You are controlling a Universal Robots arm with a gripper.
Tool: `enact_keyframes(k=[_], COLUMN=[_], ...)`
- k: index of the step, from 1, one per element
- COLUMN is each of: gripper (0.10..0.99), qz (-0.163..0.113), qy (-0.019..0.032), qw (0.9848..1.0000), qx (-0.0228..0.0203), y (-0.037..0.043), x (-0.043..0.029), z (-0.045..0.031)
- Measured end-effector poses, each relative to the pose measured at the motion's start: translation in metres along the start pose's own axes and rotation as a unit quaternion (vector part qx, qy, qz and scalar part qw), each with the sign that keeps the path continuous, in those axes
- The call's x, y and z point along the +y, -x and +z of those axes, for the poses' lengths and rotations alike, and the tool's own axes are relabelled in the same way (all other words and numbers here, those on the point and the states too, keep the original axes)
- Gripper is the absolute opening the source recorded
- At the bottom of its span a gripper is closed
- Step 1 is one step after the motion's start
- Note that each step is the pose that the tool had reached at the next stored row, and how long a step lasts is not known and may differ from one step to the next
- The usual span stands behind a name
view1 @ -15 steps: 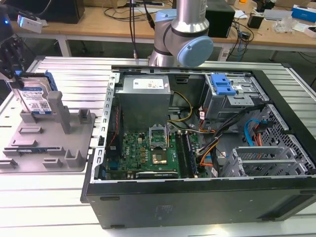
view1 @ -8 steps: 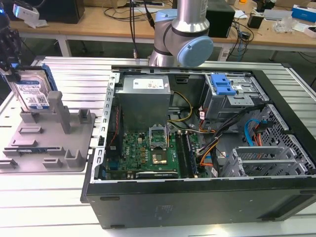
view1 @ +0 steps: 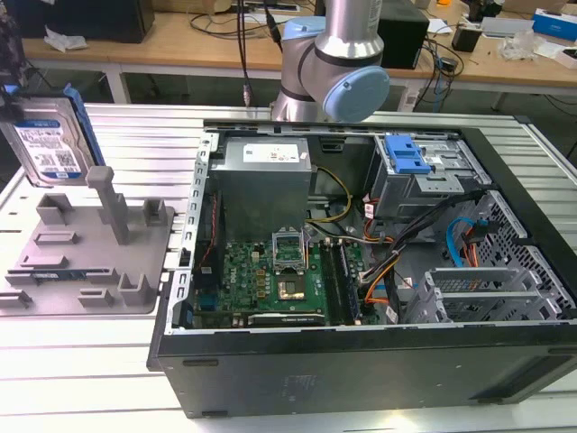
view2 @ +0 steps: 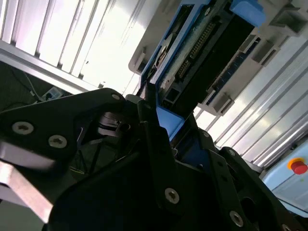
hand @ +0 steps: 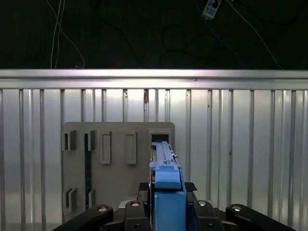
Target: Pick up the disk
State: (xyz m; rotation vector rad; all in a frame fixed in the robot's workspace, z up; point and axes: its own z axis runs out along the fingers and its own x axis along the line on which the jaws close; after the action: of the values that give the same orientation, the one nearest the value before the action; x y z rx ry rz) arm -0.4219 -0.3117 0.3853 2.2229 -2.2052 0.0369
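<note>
Apparently disk (view1: 50,142) held w/ end effector (hand: 166,207), lifted above grey holder (view1: 81,257).

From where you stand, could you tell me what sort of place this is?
Probably an electronics or robotics lab: an open computer case lies on a slatted aluminium table, with cluttered workbenches behind.

Cluttered wooden workbenches (view1: 180,41) behind

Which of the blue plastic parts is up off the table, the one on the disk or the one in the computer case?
The blue side rail on the disk, held above the grey holder. The blue bracket sits inside the case.
</note>
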Motion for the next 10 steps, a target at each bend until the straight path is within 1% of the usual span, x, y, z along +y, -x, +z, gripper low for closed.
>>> enact_keyframes(k=[3,4,5,6,7,10], gripper=[0.365,0.365,0.365,0.365,0.365,0.365], qz=[0.0,0.0,0.0,0.0,0.0,0.0], qy=[-0.0001,-0.0001,-0.0002,-0.0001,-0.0002,-0.0003], qw=[1.0,1.0,1.0,1.0,1.0,1.0], qx=[0.0,0.0,0.0,0.0,0.0,0.0], y=[-0.0003,-0.0005,-0.0006,-0.0009,-0.0013,-0.0017], x=[-0.0001,-0.0002,-0.0002,-0.0004,-0.0005,-0.0006], z=[-0.0151,-0.0217,-0.0266,-0.0392,-0.054,-0.0711])
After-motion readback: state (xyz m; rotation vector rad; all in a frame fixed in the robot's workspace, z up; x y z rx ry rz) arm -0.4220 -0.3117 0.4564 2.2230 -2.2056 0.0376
